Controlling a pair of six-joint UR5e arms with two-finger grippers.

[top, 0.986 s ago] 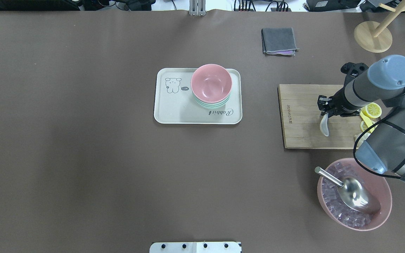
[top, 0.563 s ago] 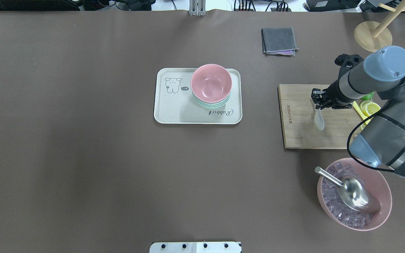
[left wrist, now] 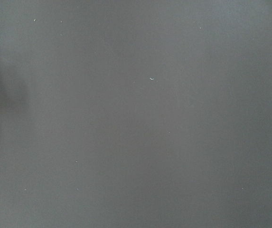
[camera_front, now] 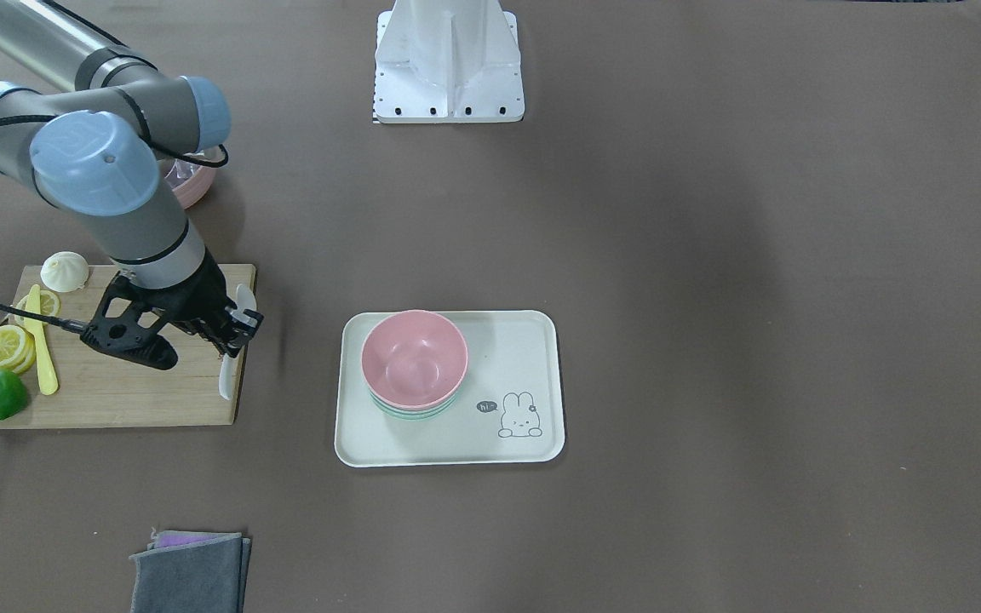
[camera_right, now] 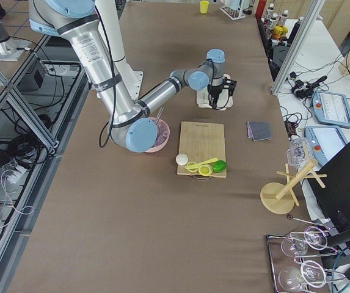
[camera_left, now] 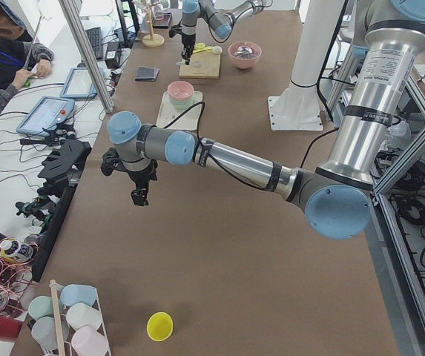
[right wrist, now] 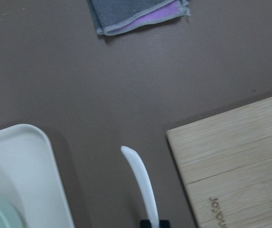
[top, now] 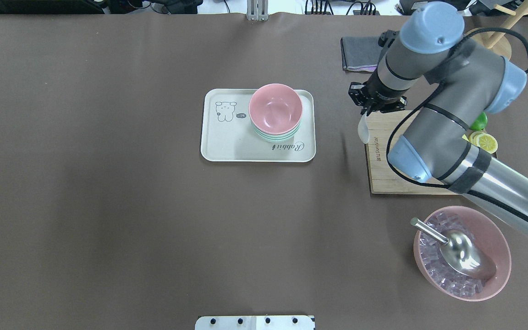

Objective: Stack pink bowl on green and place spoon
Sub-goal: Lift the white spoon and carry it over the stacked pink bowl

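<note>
A pink bowl (top: 275, 107) sits nested on a green bowl (top: 277, 136) on the right part of a cream tray (top: 227, 142); they also show in the front view, the pink bowl (camera_front: 414, 358) over the green bowl (camera_front: 410, 415). My right gripper (top: 365, 109) is shut on a white spoon (top: 363, 129) and holds it in the air over the cutting board's edge nearest the tray. The right wrist view shows the spoon (right wrist: 143, 183) between the tray corner (right wrist: 26, 171) and the board (right wrist: 240, 156). My left gripper (camera_left: 136, 199) hovers over bare table far to the left; I cannot tell its state.
A wooden cutting board (top: 397, 174) holds lemon slices (top: 484, 142), a lime and a yellow knife. A large pink bowl of ice with a metal scoop (top: 462, 252) stands at the near right. A grey cloth (top: 358, 52) and a wooden stand (top: 486, 48) lie at the far right.
My right gripper has carried the spoon from over the middle of the cutting board leftward and farther away, to the board's edge nearest the tray. The bowls have not moved.
</note>
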